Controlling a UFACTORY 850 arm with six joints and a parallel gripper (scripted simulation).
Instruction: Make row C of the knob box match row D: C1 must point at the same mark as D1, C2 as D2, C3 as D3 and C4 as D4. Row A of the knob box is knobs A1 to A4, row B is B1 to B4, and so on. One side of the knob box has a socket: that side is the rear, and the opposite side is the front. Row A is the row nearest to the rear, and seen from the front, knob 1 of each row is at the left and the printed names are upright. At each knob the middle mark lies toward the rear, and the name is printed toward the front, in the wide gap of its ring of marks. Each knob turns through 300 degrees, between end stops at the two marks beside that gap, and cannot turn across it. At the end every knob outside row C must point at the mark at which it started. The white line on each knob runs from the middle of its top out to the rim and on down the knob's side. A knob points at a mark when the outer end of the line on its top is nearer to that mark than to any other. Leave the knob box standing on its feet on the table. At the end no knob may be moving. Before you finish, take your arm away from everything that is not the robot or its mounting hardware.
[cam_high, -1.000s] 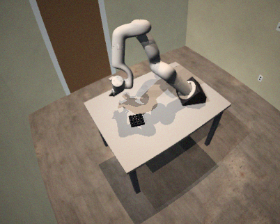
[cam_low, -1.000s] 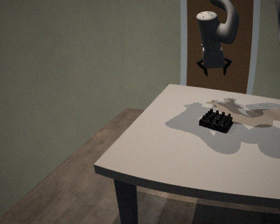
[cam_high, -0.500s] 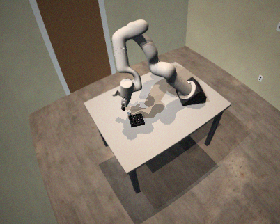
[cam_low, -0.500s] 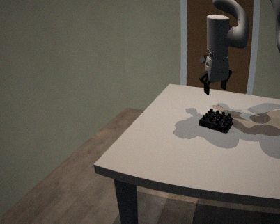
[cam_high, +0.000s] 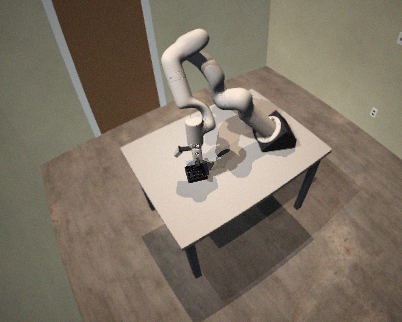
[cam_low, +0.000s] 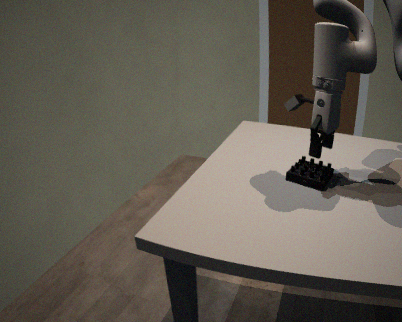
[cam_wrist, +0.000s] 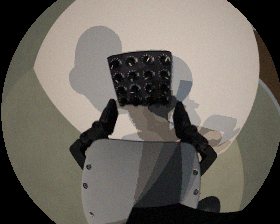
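Sixteen knobs sit on the box (cam_high: 196, 173), left of centre in the top view, on the table (cam_high: 280, 165); my gripper (cam_high: 196, 159) hangs just above it. Exterior view, right of centre: my fingers (cam_low: 315, 145) are near the knobs but apart from them. Wrist view: the box is at centre, my fingers spread wide, holding nothing. Knob lines are too small to read; I judge row C not yet turned, all four left.

Knob box (cam_wrist: 143, 76) marks too small
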